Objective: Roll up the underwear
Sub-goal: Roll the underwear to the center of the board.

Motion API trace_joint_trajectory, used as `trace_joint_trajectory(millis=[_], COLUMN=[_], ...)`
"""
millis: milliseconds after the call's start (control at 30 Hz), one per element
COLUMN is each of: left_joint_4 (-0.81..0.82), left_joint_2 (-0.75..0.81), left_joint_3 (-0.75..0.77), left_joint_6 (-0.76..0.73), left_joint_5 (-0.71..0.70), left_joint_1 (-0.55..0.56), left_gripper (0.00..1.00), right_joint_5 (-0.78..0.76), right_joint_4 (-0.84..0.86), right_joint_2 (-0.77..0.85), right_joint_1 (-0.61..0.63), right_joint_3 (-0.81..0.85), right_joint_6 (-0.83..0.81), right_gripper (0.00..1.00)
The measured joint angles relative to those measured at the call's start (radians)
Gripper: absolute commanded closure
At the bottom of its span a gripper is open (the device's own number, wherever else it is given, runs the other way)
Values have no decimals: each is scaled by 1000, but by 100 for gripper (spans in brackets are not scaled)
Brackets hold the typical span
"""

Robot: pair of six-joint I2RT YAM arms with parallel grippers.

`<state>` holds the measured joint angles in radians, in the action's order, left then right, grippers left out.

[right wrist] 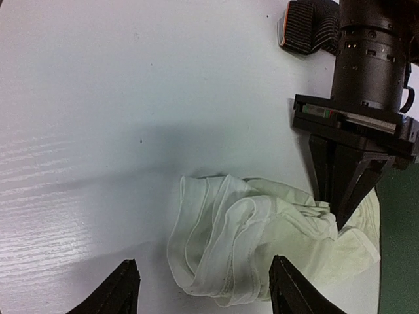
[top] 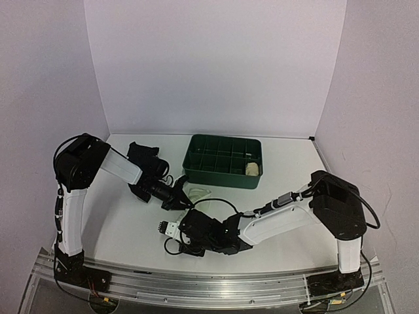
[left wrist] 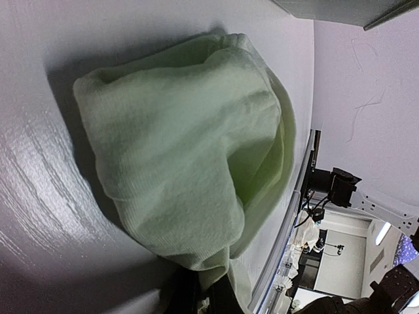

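A small white underwear (right wrist: 255,242) lies crumpled on the table, also visible in the top view as the white underwear (top: 198,193). My left gripper (right wrist: 342,219) is shut on its left edge, and in the left wrist view the pale cloth (left wrist: 183,144) fills the frame above the shut left gripper (left wrist: 203,291). My right gripper (right wrist: 204,294) stands open just short of the garment, one fingertip on each side. In the top view the right gripper (top: 191,214) sits just in front of the left gripper (top: 175,197). A black underwear (top: 143,157) lies behind the left arm.
A green divided tray (top: 196,171) stands at the back centre, with a cream rolled bundle (top: 252,169) in one right-hand compartment. The tray's green edge (right wrist: 400,261) shows close to the right of the white garment. White walls enclose the table.
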<state>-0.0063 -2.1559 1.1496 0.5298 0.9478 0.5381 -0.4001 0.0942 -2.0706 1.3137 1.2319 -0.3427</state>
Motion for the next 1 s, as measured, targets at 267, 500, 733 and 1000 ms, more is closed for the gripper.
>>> trace_joint_trajectory(millis=[267, 500, 733, 1000], left_joint_4=[0, -10, -157, -426], left_joint_2=[0, 9, 65, 257], left_joint_3=[0, 2, 28, -31], left_joint_6=[1, -6, -130, -622], left_joint_5=[0, 21, 19, 83], left_joint_1=[0, -11, -58, -104], left_gripper=[100, 63, 42, 43], right_joint_5=[-2, 36, 304, 679], right_joint_4=[-68, -98, -165, -177], right_joint_2=[-71, -55, -9, -15], right_joint_1=[-13, -34, -104, -218], right_joint_3=[81, 64, 48, 41], right_joint_6=[38, 128, 322, 568], right_gripper=[91, 100, 100, 100])
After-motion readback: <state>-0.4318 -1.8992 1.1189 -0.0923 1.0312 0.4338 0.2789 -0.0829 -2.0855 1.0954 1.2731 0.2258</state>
